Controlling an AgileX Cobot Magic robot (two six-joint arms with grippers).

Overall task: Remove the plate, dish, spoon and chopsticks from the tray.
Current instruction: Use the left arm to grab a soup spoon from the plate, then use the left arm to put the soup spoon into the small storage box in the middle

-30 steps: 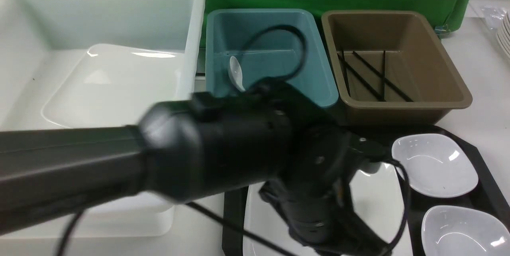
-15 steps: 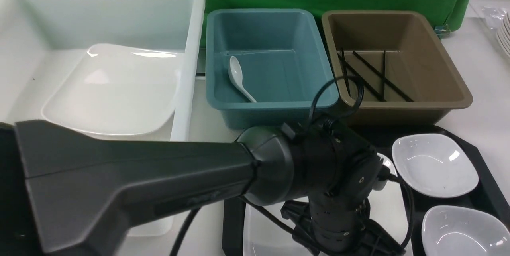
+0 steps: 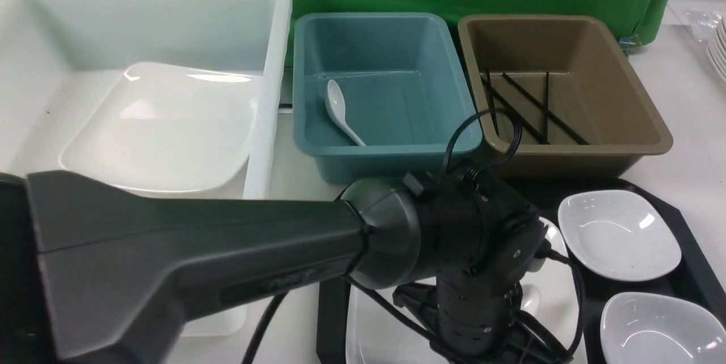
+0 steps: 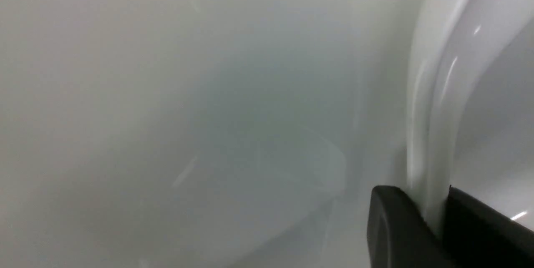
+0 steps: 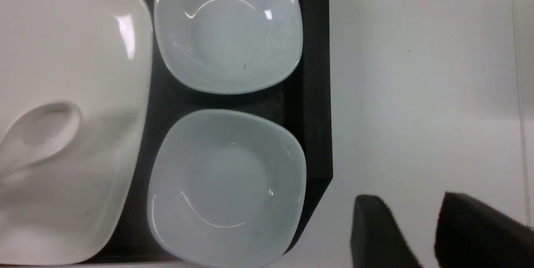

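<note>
Table (image 5: pixel 417 72): tray (image 5: pixel 317 92) carries plate (image 5: pixel 83 51) and two small dishes. Spoon (image 5: pixel 37 130) lies on plate.

Step, as judged: spoon pickup. Next move calls for straight lift clear of plate, then carry to blue tub (image 3: pixel 385 69).

Left arm (image 3: pixel 227 250) stretched across, wrist bent down over plate. Left end effector (image 4: pixel 434 222) pinched on curved white strip, probably spoon handle. Right end effector (image 5: pixel 417 234) part open, empty, over table beside tray.
</note>
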